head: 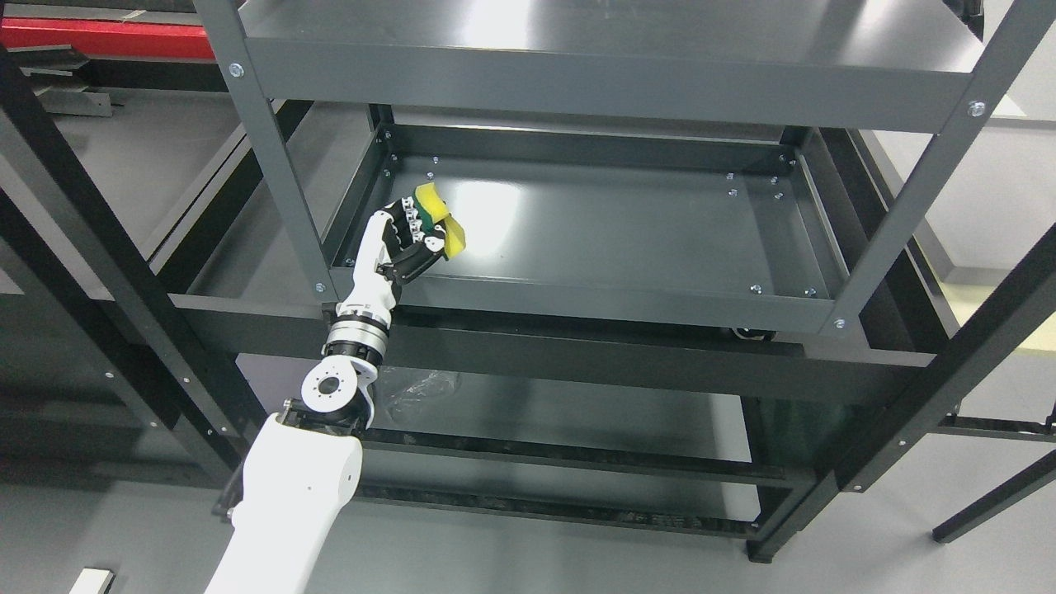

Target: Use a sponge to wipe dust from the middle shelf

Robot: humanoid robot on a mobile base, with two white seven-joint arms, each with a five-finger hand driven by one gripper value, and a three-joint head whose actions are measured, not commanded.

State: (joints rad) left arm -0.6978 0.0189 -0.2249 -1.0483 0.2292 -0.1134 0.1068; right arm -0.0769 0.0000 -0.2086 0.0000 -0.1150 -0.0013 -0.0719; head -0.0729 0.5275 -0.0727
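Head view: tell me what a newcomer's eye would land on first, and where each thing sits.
The bright yellow-and-green sponge stands out first, clutched in the left hand at the left end of the middle shelf. Next comes the white left arm, rising from the lower left through the dark grey shelf frame. A glare patch shines on the shelf just right of the sponge.

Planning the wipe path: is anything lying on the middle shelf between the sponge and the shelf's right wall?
No. In the head view, the middle shelf is bare from the sponge in the left robot hand to the right wall.
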